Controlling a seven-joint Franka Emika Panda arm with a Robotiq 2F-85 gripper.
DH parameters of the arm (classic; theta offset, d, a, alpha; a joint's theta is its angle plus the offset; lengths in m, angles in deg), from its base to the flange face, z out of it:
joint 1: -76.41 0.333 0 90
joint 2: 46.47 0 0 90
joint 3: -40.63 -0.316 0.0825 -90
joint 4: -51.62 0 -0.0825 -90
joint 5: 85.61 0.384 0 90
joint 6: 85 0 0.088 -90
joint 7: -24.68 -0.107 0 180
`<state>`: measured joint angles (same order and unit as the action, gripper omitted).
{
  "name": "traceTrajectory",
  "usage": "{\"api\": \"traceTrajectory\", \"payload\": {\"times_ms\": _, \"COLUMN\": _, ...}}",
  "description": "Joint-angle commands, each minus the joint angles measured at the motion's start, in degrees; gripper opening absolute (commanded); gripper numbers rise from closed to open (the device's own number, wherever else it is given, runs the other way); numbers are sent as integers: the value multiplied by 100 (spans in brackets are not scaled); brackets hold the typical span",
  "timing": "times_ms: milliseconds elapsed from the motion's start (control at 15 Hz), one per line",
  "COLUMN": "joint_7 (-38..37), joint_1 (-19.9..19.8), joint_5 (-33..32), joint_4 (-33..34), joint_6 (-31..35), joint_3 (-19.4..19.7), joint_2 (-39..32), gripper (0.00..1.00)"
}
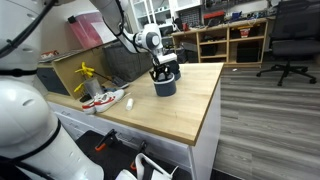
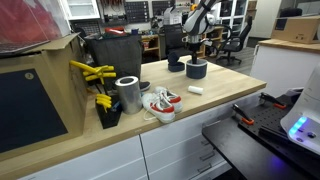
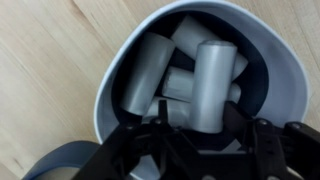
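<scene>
Grey cylinders [image 3: 213,85] loose in the cup [image 3: 285,95] look light, stiff and slippery; I'd pinch 1 by its upper end. My fingers [image 3: 135,152] hover above; they are open, but I cannot tell their exact width.

We see a pale wooden tabletop [image 1: 195,110] with fine straight grain. The cup [image 3: 285,90] is slate blue-grey with a paler rim and a dark inside, and the cylinders [image 3: 213,80] in it are matte grey. The gripper [image 3: 190,138] is black. To the left, the shoes [image 2: 160,103] are white with red trim, the can [image 2: 128,93] silver, the tools [image 2: 90,72] yellow
</scene>
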<state>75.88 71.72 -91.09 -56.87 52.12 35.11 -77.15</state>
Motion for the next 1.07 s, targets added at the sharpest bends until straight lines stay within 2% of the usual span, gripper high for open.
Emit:
{"api": "traceTrajectory", "payload": {"times_ms": 0, "joint_7": -228, "joint_1": 101, "joint_5": -89, "joint_4": 66, "joint_6": 199, "joint_3": 60, "joint_2": -180, "gripper": 28}}
{"api": "traceTrajectory", "payload": {"times_ms": 267, "joint_7": -287, "joint_1": 125, "joint_5": -95, "joint_4": 60, "joint_6": 131, "joint_3": 93, "joint_2": -135, "gripper": 1}}
{"api": "traceTrajectory", "payload": {"times_ms": 467, "joint_7": -497, "joint_1": 111, "joint_5": -90, "joint_4": 44, "joint_6": 40, "joint_3": 129, "joint_2": -92, "gripper": 0}}
{"api": "traceTrajectory", "payload": {"times_ms": 533, "joint_7": -569, "joint_1": 100, "joint_5": -85, "joint_4": 35, "joint_6": 50, "joint_3": 135, "joint_2": -78, "gripper": 24}}
{"api": "traceTrajectory", "payload": {"times_ms": 867, "joint_7": -816, "joint_1": 41, "joint_5": -100, "joint_4": 98, "joint_6": 55, "joint_3": 197, "joint_2": -206, "gripper": 60}}
{"api": "traceTrajectory", "payload": {"times_ms": 933, "joint_7": -848, "joint_1": 27, "joint_5": -86, "joint_4": 122, "joint_6": 31, "joint_3": 195, "joint_2": -211, "gripper": 64}}
{"api": "traceTrajectory", "payload": {"times_ms": 1000, "joint_7": -851, "joint_1": 14, "joint_5": -74, "joint_4": 141, "joint_6": 16, "joint_3": 193, "joint_2": -227, "gripper": 63}}
